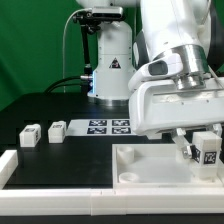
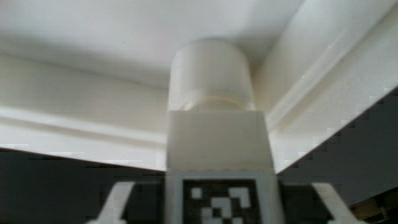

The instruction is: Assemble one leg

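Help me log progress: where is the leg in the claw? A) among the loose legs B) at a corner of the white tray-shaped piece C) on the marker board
B: in the wrist view the leg, gripped by the claw, points into a corner of the tray-shaped piece.

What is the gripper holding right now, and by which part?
The gripper is shut on the leg, clamping its square tagged end; the lower end sits in the tray's round corner socket.

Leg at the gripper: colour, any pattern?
White leg, with a black-and-white square tag on it; shows best in the wrist view.
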`<state>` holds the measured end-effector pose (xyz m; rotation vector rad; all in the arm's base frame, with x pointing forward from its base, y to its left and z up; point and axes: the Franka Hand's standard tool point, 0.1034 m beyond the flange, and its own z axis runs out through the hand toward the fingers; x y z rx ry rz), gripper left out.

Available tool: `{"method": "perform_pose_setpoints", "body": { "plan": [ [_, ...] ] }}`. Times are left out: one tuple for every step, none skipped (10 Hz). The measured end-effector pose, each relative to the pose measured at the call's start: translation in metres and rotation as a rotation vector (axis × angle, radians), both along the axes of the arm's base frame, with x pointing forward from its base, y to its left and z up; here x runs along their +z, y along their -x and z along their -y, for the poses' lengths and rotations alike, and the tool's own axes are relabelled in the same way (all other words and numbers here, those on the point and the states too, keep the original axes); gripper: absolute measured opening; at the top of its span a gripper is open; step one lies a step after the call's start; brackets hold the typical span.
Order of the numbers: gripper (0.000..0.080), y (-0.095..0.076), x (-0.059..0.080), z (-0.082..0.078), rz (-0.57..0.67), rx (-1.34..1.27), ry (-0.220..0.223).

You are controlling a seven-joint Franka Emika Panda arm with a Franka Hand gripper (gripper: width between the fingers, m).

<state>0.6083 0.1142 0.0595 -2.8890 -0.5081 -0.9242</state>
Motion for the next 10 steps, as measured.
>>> {"method": "perform_pose_setpoints", "body": {
  "plan": [
    [0.0287,0.0007,0.0000,0.0011,-0.009,-0.001,0.001],
    [0.0287,-0.0005,0.0002,0.0005,-0.026,0.002,0.002],
    [0.0364,0.0010,-0.0022,0.0006,-0.037,0.003,0.003],
    [0.0546,0.0013,-0.0027,0.0006,-0.039,0.003,0.003],
    [0.0617,0.0014,-0.0028,0.0006,-0.040,0.003,0.003],
    [0.0617,0.0015,-0.0030,0.0006,-0.040,0.003,0.004],
    [0.0644,0.0016,-0.0031,0.0006,-0.040,0.003,0.004],
    [0.0648,0.0016,-0.0032,0.0006,-0.041,0.003,0.004],
    [0.0648,0.0017,-0.0032,0.0006,-0.041,0.003,0.004],
    [0.0649,0.0017,-0.0032,0.0006,-0.041,0.003,0.004]
  ]
}}
